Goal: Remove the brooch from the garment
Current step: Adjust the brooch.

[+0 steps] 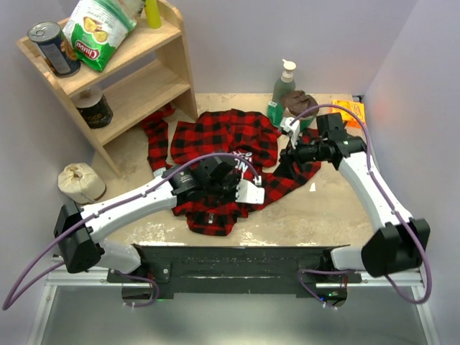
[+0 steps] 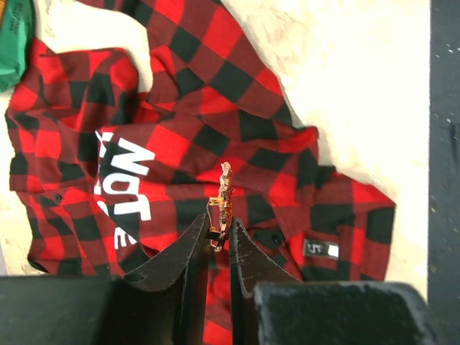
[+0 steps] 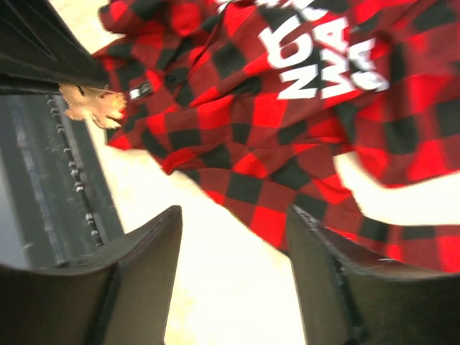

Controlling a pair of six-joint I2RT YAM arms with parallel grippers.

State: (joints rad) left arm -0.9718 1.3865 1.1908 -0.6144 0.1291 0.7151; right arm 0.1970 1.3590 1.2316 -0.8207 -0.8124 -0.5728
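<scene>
The garment, a red-and-black plaid shirt [image 1: 223, 144] with white letters [image 2: 126, 183], lies crumpled mid-table. My left gripper [image 2: 221, 228] is shut on the brooch [image 2: 224, 198], a small gold-tan ornament that sticks up from the fingertips, over the shirt front. I cannot tell whether it still touches the cloth. The brooch also shows in the right wrist view [image 3: 93, 106], beside the dark left finger. In the top view the left gripper [image 1: 257, 188] is over the shirt's near right part. My right gripper [image 3: 233, 223] is open and empty, over the shirt's edge at the right [image 1: 287, 147].
A wooden shelf [image 1: 172, 79] at the back left holds a can, a chips bag and a jar. A green soap bottle [image 1: 282, 90], a brown cloth lump [image 1: 298, 100] and an orange item [image 1: 350, 111] stand at the back right. A beige roll [image 1: 80, 182] lies left. A small dark label with white marks [image 2: 320, 249] is on the shirt.
</scene>
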